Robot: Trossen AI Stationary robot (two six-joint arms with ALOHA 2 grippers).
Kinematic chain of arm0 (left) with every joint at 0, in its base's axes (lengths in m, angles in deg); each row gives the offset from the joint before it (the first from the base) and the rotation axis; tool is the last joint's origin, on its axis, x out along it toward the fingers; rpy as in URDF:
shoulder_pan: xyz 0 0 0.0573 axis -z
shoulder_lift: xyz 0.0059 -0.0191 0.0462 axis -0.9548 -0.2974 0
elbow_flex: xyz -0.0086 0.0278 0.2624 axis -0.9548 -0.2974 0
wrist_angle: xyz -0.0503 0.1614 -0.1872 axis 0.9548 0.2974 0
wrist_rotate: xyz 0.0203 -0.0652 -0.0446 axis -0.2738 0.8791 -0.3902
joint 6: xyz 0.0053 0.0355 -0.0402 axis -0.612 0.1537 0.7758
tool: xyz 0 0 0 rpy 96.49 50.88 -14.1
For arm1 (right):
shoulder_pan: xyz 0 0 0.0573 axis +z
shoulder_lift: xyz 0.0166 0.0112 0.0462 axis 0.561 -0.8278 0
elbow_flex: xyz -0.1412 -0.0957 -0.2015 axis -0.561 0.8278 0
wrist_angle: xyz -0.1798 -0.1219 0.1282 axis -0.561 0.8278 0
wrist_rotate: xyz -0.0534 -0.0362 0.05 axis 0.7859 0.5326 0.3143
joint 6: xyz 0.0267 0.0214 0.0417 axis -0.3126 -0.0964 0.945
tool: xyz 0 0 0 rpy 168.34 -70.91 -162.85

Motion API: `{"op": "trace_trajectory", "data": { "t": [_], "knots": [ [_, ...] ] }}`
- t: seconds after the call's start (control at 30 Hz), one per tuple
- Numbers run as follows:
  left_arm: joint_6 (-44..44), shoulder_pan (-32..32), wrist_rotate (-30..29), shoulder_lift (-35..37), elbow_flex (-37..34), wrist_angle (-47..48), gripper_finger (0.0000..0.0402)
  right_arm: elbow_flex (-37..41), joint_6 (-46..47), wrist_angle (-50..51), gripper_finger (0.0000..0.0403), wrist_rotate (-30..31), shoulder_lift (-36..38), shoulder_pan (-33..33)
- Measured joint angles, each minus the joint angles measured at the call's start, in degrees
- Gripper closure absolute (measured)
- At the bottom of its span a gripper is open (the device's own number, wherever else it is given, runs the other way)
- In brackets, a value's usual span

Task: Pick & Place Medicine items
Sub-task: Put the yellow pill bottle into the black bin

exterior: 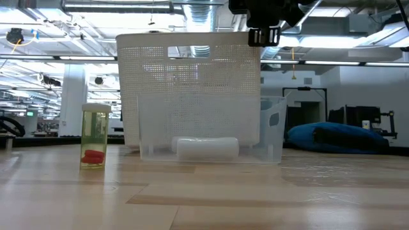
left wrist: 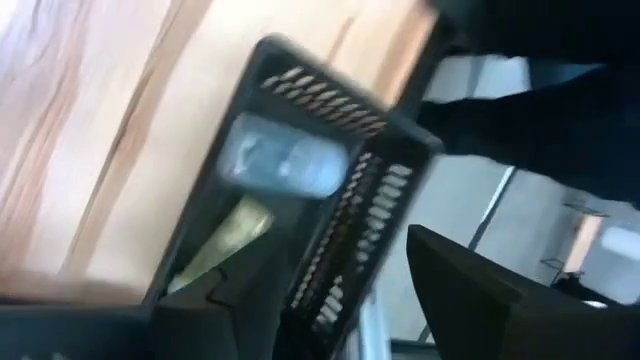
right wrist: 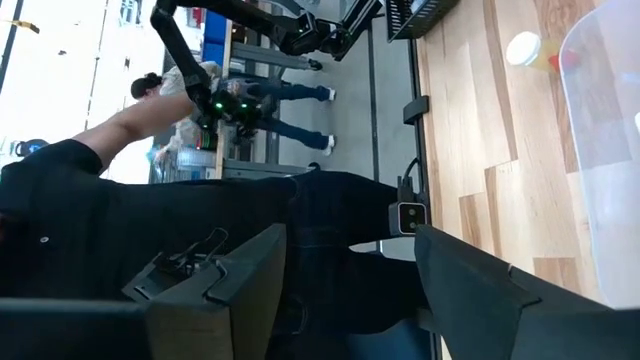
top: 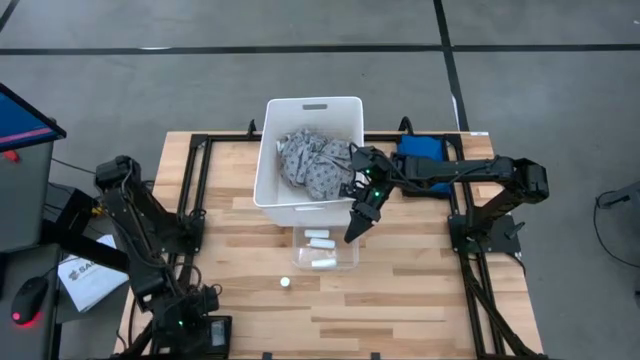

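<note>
High view first, starting from the near edge of the surface [top: 400,310]: the left gripper [top: 190,325] is folded down at the front-left corner, on the move, and from its own wrist camera the jaws read as spread with nothing between them. A little further in sits the loose one — a small round bottle [top: 285,283] with a white cap, standing alone on the bare wood; from table height it shows as a clear vial with something red in the bottom.

Next back is the clear tray [top: 348,262], with three white cylinders [top: 320,250] already lying in it, long axes running across the surface, left to right. Right at the tray's far-right corner hangs the right gripper [top: 355,228] — jaws spread, holding nothing, fingers angled down and toward the front-left.

So here's the geometry that matters: the bottle lies forward and to the left of those open jaws, beyond the tray, well apart from them. It stands upright, so its long axis is vertical — I'd judge a pinch across its sides is what's called for. Either arm could reach it; the left one is the one at work.

Furthest back: the white bin [top: 268,160] with the grey cloth [top: 312,160], and the blue pouch [top: 420,150] beside it.
</note>
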Motion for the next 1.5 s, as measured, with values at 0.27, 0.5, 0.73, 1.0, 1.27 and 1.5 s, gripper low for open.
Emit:
{"op": "trace_trajectory", "data": {
  "t": [0.27, 0.5, 0.73, 1.0, 1.27, 1.5],
  "knots": [
    [-14.96, -4.77, -10.12, 6.73, 0.02, 1.71, 0.0207, 0.07, -0.03, 0.02, 0.0183, 0.19, -0.02, 0.51],
    [-40.38, -20.17, -8.13, 9.03, 0.02, 5.91, 0.0197, 0.07, 0.01, 0.75, 0.0183, 0.22, -0.02, 1.06],
    [-63.34, -35.01, -3.31, 8.55, 0.02, 1.7, 0.0154, 0.02, -0.51, 1.81, 0.0183, 0.08, 0.8, 1.01],
    [-71.06, -40.4, 3.38, 4.01, 0.0, -2.41, 0.0143, 0.03, -5.49, 9.94, 0.0183, 0.02, 3.22, 0.96],
    [-59.51, -33.12, 0.17, -1.94, 0.0, -11.34, 0.0159, 0.02, -10.31, 19.96, 0.0183, 3.86, 8.76, 0.34],
    [-52.41, -30.91, -8.24, -10.43, 0.24, -15.77, 0.0154, 1.83, -12.02, 27.51, 0.0183, 9.41, 13.63, 0.12]
  ]
}}
